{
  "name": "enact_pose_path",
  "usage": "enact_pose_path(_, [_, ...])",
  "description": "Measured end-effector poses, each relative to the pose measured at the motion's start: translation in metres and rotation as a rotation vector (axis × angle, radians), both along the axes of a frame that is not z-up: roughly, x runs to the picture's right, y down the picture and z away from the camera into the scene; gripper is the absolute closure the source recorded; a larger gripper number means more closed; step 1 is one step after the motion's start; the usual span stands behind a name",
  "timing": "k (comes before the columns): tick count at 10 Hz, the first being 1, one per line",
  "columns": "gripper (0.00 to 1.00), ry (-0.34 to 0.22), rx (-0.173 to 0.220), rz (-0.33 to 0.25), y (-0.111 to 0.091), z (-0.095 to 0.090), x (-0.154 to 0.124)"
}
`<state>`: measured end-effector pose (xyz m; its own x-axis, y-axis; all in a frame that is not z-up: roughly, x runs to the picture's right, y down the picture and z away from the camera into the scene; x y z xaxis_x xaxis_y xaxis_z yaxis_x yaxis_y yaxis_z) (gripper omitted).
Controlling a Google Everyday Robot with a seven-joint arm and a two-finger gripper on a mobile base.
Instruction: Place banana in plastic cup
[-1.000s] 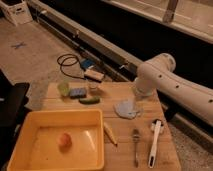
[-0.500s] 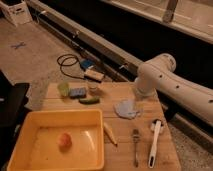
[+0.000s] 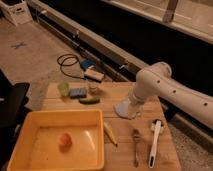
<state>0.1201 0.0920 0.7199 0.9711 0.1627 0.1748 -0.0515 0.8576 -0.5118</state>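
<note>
Gripper moved lower since the earlier frames. Gripper [image 3: 126, 108] hangs right of centre, fingers spread wide, empty. Slim pale yellow toy banana [image 3: 109, 133] lies lower centre beside 1 yellow plastic tray [image 3: 55, 114]; translucent light green plastic cup [image 3: 63, 88] sits left of centre.
</note>
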Motion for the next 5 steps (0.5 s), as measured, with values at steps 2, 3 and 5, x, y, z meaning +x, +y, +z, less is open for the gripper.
enact_pose_path(2, [0.35,-0.010,-0.022,0.038,0.011,0.001,-0.017])
enact_pose_path(3, [0.35,-0.007,-0.036,0.043,0.021,0.003,-0.029])
enact_pose_path(5, [0.35,0.004,-0.062,0.036,0.038,0.010,-0.049])
